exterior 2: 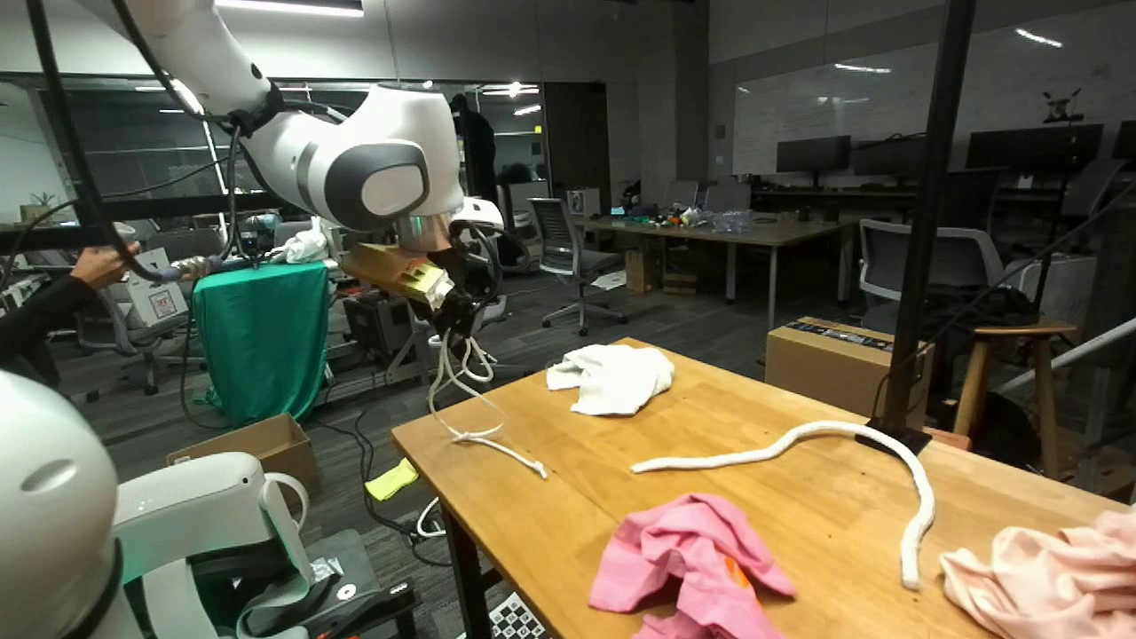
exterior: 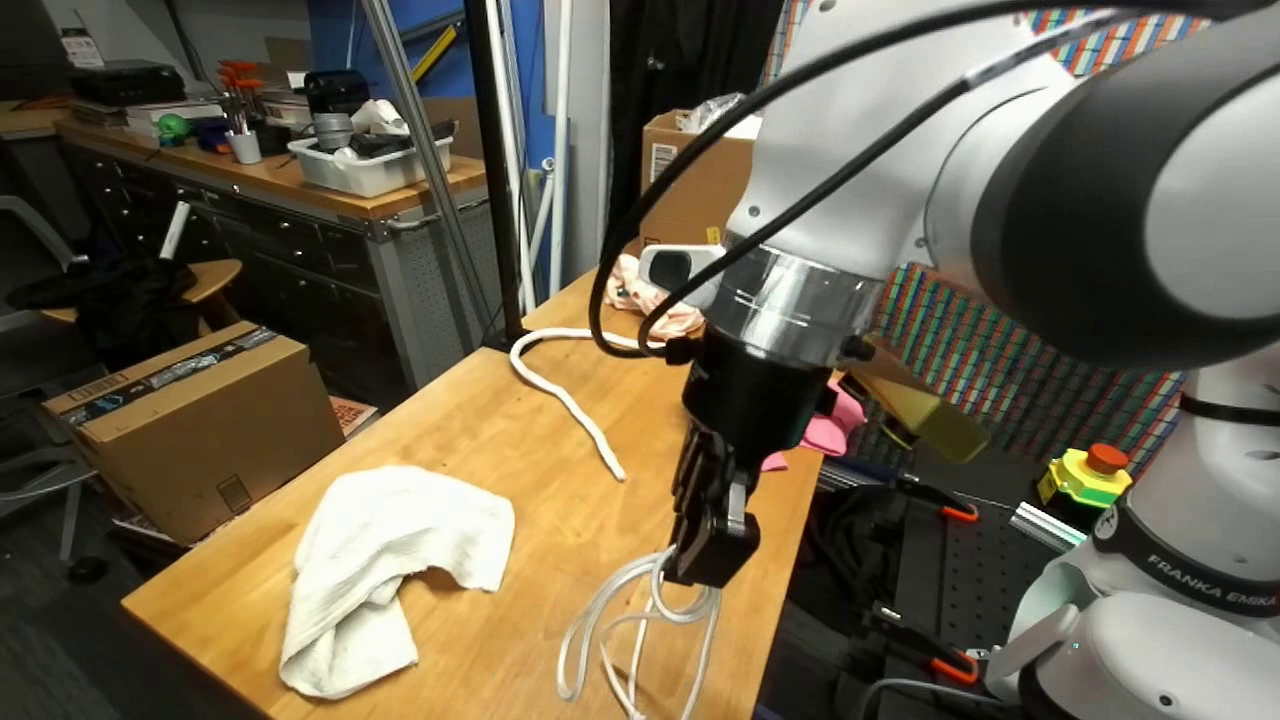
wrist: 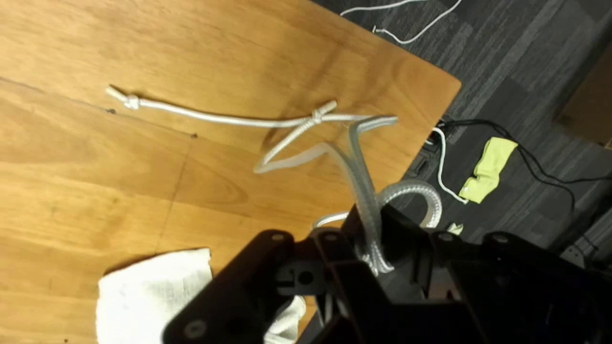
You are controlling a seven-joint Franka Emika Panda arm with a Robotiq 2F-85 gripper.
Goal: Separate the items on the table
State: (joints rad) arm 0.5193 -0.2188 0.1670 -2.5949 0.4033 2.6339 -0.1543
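My gripper [exterior: 703, 565] is shut on a thin white cord [wrist: 210, 117] near one corner of the table [exterior 2: 843, 541]. Loops of the cord hang below the fingertips, and its knotted tail appears to rest on the wood. Close by lies a crumpled white cloth [exterior: 400, 520], also seen in the wrist view. A thick white rope [exterior 2: 710, 461] curves across the middle of the tabletop. Along the table's robot side sits a pink cloth [exterior 2: 683, 559], partly covered by the arm in an exterior view [exterior: 835, 425]. Peach crumpled fabric [exterior 2: 1056, 568] lies at the far end.
A black post [exterior 2: 923, 222] rises at the table's long edge. Cardboard boxes stand on the floor [exterior: 200, 420] and behind the table's end [exterior: 700, 180]. A yellow-green cloth [wrist: 490, 167] and white cords lie on the floor past the corner. A person's hand [exterior 2: 102, 266] shows far left.
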